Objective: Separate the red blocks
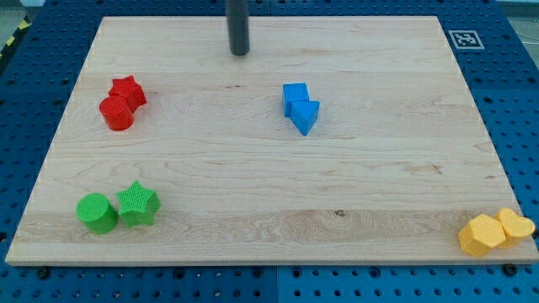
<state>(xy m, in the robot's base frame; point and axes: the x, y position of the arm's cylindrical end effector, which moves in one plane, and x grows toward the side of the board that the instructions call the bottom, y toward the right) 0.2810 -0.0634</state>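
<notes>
Sitting near the view's left edge, in the upper half of the wooden board [253,177], the two red blocks touch each other. The red star [128,90] lies toward the view's top and slightly right; the red cylinder [117,114] lies just below and left of it. Together the pair's long axis runs diagonally, from lower left to upper right. The cylinder stands upright with its round face up, so it has no pointing direction of its own; which way the star's arms aim is hard to make out.

My tip [240,52] rests on the board near the view's top edge, well apart from the red pair, to their upper right. It is a plain rod with no jaws, so nothing opens or closes and it holds nothing; it touches no block. The rod's upper part is cut off by the view's top.

Eight blocks show, two of each colour. The blue cube [296,95] and blue triangular block [306,116] touch near the centre. The green cylinder [97,212] and green star [138,204] sit together at the lower left. Two yellow blocks, one [482,235] and another [516,225], sit at the lower right corner, overhanging the board's edge; their shapes are unclear. A black-and-white marker [464,39] occupies the upper right corner.
</notes>
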